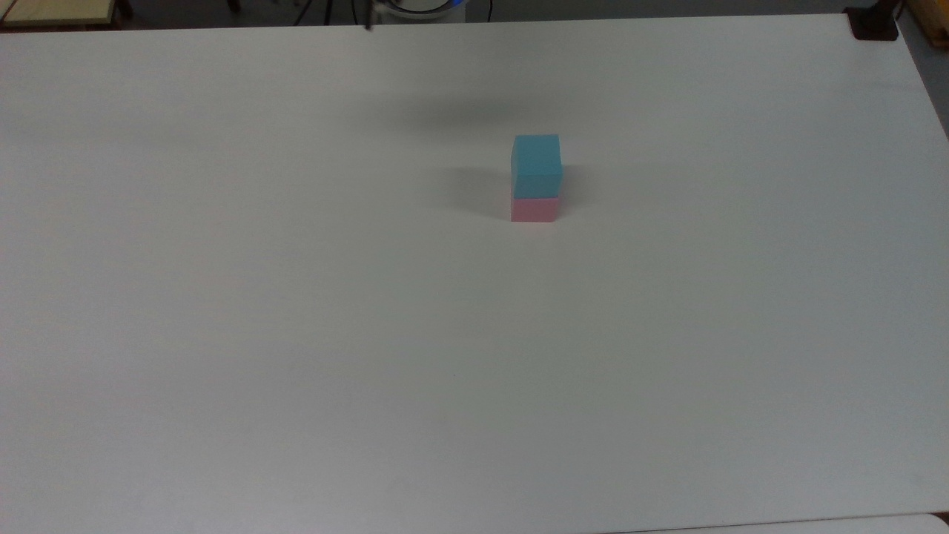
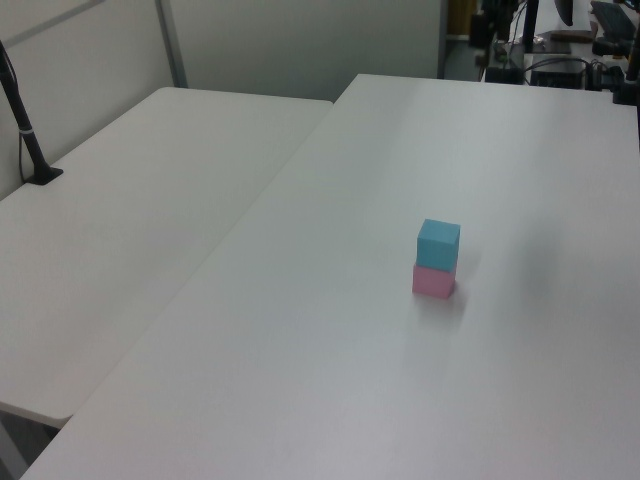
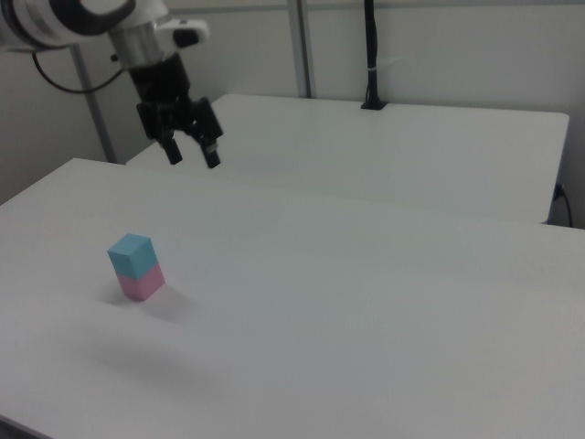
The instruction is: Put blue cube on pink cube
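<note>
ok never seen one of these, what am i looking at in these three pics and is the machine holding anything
It is one robot arm working at a white table, filmed by three fixed cameras: one looking down from above, two from opposite sides. On the table a blue cube sits squarely on a pink cube, a small two-block stack. The right view shows the arm's end with its gripper, the two-fingered black claw that grabs things. It hangs in the air, up and away from the stack, fingers apart and holding nothing. Another white table stands alongside.
</note>
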Controlling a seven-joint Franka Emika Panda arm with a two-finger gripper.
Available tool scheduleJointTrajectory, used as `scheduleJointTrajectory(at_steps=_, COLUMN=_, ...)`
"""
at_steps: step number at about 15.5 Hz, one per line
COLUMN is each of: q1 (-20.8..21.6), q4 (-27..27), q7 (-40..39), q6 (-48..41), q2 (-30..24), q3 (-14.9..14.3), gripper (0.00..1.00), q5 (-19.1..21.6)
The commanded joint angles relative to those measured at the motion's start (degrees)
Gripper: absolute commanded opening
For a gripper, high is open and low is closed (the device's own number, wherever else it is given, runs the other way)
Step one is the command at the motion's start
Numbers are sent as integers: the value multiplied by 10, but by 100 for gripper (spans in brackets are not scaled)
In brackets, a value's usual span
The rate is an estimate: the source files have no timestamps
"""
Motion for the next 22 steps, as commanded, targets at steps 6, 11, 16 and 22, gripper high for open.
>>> scheduleJointTrajectory(at_steps=6, q1=-60, q4=23, q7=-126, q6=-24, q2=-20, q3=-49, gripper=100, q5=90)
scheduleJointTrajectory(at_steps=11, q1=-59, q4=23, q7=-161, q6=-27, q2=-19, q3=-45, gripper=100, q5=82)
scheduleJointTrajectory(at_steps=16, q1=-54, q4=23, q7=-169, q6=-40, q2=-18, q3=-41, gripper=100, q5=79)
scheduleJointTrajectory(at_steps=22, q1=-55, q4=23, q7=-167, q6=-41, q2=-18, q3=-45, gripper=100, q5=88)
